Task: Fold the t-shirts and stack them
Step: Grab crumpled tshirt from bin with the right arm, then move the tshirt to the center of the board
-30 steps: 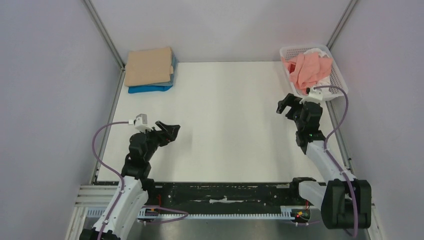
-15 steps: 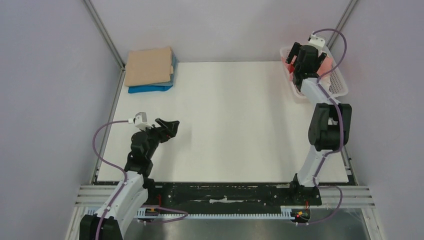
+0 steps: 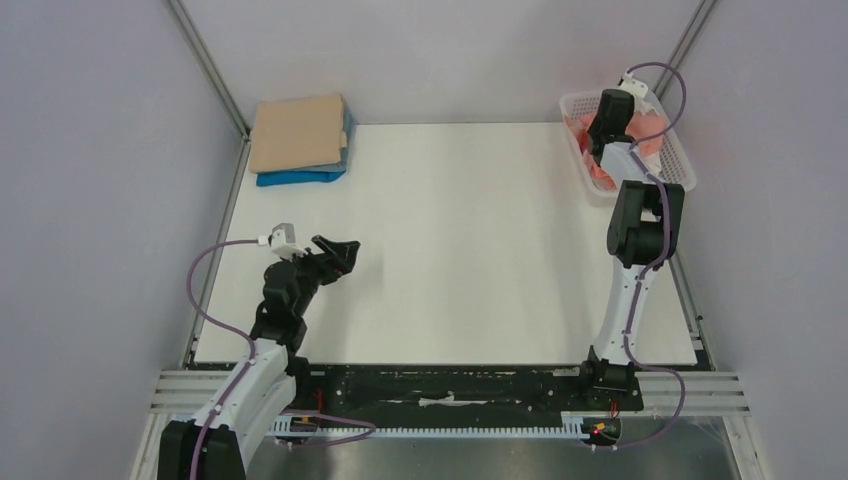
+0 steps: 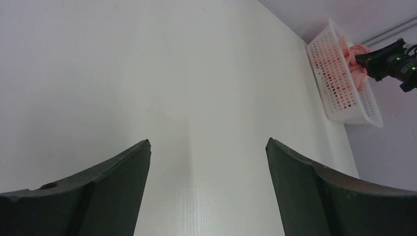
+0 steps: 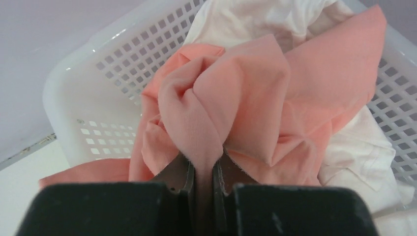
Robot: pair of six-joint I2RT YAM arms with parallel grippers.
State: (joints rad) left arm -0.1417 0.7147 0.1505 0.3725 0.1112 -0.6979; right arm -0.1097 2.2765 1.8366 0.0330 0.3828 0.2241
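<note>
**Progress of the fold-and-stack task, seen from above and from both my wrists.**

*Done.* At the far left corner of the table, the tan t-shirt lies folded flat on top of a grey-blue and a bright blue t-shirt. Their edges show along the near and right sides. I judge these three finished and stacked.

*Left to do.* Two shirts sit crumpled in the white lattice basket at the far right corner. The salmon-pink t-shirt is uppermost, and the white t-shirt lies beneath and behind it.

*In hand.* My right gripper reaches into the basket with its jaws pressed together on a raised ridge of the salmon-pink cloth. The fabric runs down between the two fingers. I take the pinch to be on one bunched fold rather than on a hem or shoulder. The shirt is not yet lifted clear, and most of it rests in the basket.

My left gripper hangs over the near left part of the table. Its jaws are wide apart and hold nothing, with bare white surface below.

*Reckoning.* I put the task at about half done. The pink shirt is to be drawn out, spread, folded and added to the pile, then the white one likewise.
</note>
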